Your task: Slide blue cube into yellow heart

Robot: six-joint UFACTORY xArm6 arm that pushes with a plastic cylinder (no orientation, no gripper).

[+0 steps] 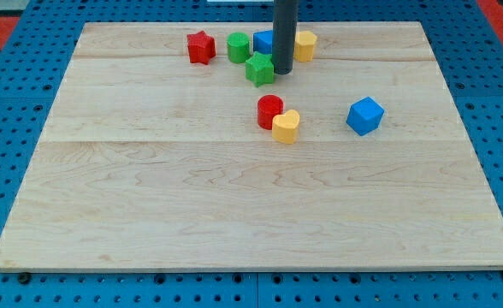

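Our tip (283,72) carries no jaws; the blue cube (364,115) lies at its four o'clock, well apart, the yellow heart (287,126) at six.

No readable text, labels, brands or numbers are showing on the wooden board (234,214), the blocks or the rod; any fine markings may be going unresolved here.

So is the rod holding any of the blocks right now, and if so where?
Nothing is held. My tip is a bare rod end at the view's top, just right of the green star, far from the blue cube and yellow heart.
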